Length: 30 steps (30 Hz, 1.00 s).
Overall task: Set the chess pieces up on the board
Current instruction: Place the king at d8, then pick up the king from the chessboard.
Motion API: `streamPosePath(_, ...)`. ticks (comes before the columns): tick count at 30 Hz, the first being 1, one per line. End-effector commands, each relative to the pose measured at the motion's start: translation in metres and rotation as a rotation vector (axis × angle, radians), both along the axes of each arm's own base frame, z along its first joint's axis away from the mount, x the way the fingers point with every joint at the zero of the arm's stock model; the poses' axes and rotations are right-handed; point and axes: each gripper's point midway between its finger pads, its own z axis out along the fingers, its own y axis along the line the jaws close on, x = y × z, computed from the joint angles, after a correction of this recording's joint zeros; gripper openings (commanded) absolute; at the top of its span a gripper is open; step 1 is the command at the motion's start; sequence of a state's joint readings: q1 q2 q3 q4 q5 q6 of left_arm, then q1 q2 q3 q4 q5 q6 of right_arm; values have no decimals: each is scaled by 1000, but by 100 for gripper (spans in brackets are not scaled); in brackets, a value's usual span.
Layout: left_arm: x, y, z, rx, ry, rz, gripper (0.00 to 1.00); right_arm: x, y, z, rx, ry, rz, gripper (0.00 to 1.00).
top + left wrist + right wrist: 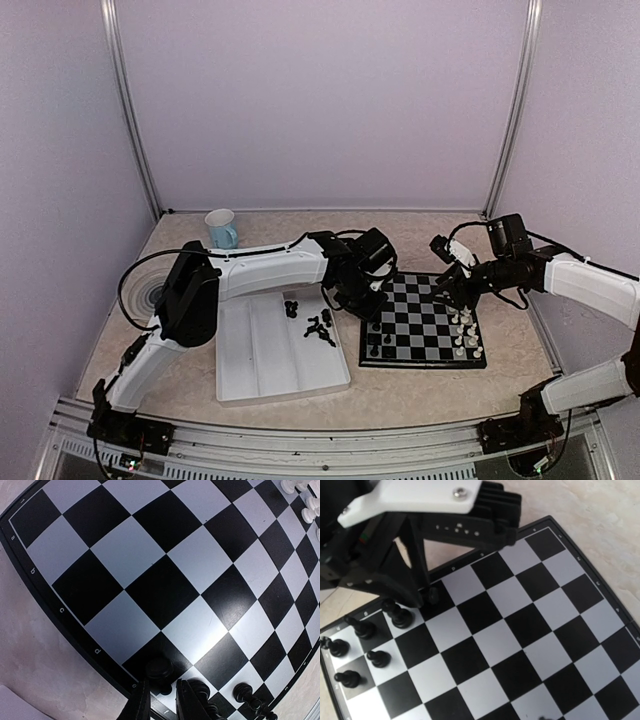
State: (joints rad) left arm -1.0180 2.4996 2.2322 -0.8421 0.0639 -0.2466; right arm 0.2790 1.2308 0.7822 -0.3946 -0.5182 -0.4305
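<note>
The board lies right of centre. My left gripper hangs over its left edge. In the left wrist view its tips stand a narrow gap apart around the head of a black chess piece, which stands upright on a dark edge square. The right wrist view shows the same piece beside the left fingers. More black pieces stand in the corner near it. Loose black pieces lie in the tray. My right gripper hovers open over the board's far right side, holding nothing.
A white compartment tray lies left of the board, under the left arm. White pieces stand along the board's right edge. A blue and white cup stands at the back left. A round, ringed object lies at the far left.
</note>
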Motion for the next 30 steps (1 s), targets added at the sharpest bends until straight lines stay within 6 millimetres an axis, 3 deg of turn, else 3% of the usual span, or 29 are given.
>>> streamPosePath(1,10,-3,19,-34,-49,30,32,-1,2,-2,-1,-8,46,48)
streamPosePath(3,17,2,25,-51,-79,49,39,-4,5,-1,-11,-25,102,46)
streamPosePath(6,27,11,61,-149,-123,80,47,-1,9,-1,-41,-68,185,45)
streamPosePath(7,30,14,81,-203,-136,91,48,3,9,-1,-59,-88,204,43)
streamPosePath(11,39,35,122,-361,-142,141,51,25,14,-2,-123,-133,283,37)
streamPosePath(14,44,53,138,-435,-141,187,52,38,22,-9,-156,-127,334,32)
streamPosePath(18,43,68,135,-449,-137,215,52,50,38,-22,-207,-134,401,30)
streamPosePath(22,34,71,119,-442,-88,222,51,61,62,-34,-233,-107,436,27)
streamPosePath(26,22,68,98,-415,-67,209,51,70,83,-34,-220,-93,432,25)
streamPosePath(30,13,56,86,-349,-109,126,51,73,88,-26,-179,-79,405,24)
